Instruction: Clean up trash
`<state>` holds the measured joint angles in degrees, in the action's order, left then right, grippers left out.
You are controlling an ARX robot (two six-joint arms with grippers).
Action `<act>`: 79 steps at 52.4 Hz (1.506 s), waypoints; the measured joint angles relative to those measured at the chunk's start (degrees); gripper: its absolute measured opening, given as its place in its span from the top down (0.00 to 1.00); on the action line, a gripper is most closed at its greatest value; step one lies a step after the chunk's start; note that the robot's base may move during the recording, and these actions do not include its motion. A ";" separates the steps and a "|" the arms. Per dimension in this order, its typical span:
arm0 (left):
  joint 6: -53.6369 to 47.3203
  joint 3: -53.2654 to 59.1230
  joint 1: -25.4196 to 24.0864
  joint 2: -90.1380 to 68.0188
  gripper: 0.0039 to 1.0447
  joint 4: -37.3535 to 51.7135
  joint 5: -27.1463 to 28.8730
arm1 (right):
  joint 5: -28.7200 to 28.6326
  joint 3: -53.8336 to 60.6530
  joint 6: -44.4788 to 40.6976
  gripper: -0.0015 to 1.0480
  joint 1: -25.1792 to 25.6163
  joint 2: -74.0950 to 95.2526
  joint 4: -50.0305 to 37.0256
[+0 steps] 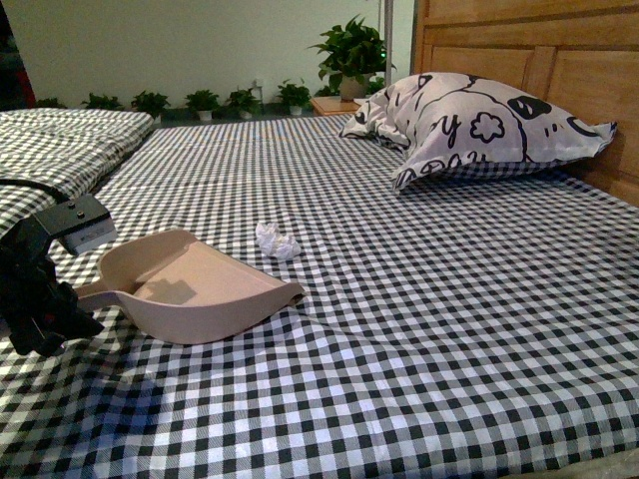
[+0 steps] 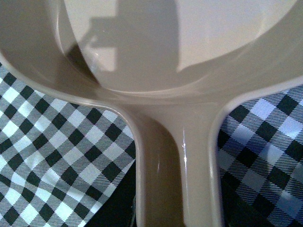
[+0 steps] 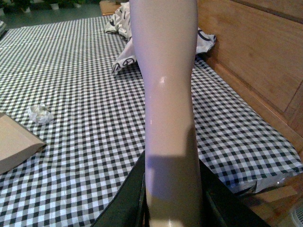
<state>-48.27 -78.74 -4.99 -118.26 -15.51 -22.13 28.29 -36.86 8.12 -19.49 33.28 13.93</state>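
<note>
The trash [image 1: 277, 240] is a small white paper ball. It lies on the bed [image 1: 449, 329], just past the open lip of the dustpan [image 1: 190, 284], near it but not touching. The left pincer [image 1: 72, 304] is closed on the dustpan handle [image 2: 177, 170]. The dustpan rests on the sheet with its mouth turned to the trash. The right pincer [image 3: 173, 210] is closed around a long pale handle [image 3: 165, 94]. I cannot see its far end, so I only guess it is a brush. This arm does not show in the front view.

To do this well, I think the dustpan lip should press down on the sheet, so the trash cannot slip under it. The pale tool should come down behind the trash, on the side away from the dustpan, and push it gently in. The trash looks light and may roll off sideways.

The big pillow [image 1: 479, 125] lies well apart, by the wooden headboard [image 1: 559, 70]. Nothing sits between the trash and the dustpan. The soft sheet may bunch up.
</note>
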 joint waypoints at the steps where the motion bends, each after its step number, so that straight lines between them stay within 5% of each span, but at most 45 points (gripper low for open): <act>1: 0.00 0.00 0.00 0.00 0.77 0.00 0.00 | 0.00 0.00 0.02 0.80 0.00 -0.02 0.00; 13: -0.04 0.00 0.00 0.00 0.77 0.00 0.00 | 0.15 -0.02 0.11 0.80 0.00 0.02 0.13; 23: -0.13 -0.02 0.00 0.00 0.77 0.00 0.07 | -1.33 -7.93 4.70 0.80 3.32 8.39 18.71; 36: -0.20 -0.04 0.00 -0.04 0.77 0.00 0.04 | -9.49 -12.96 2.56 0.80 9.44 24.33 8.33; 49: -0.22 -0.04 0.00 -0.04 0.77 0.00 0.04 | -15.98 -25.83 -0.15 0.80 9.73 43.45 0.07; 79: -0.35 -0.04 0.00 -0.04 0.77 0.00 0.04 | -12.15 -51.36 -14.03 0.80 4.90 77.72 1.49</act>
<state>-48.62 -78.78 -4.99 -118.30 -15.51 -22.09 16.14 -88.23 -5.91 -14.59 111.00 15.42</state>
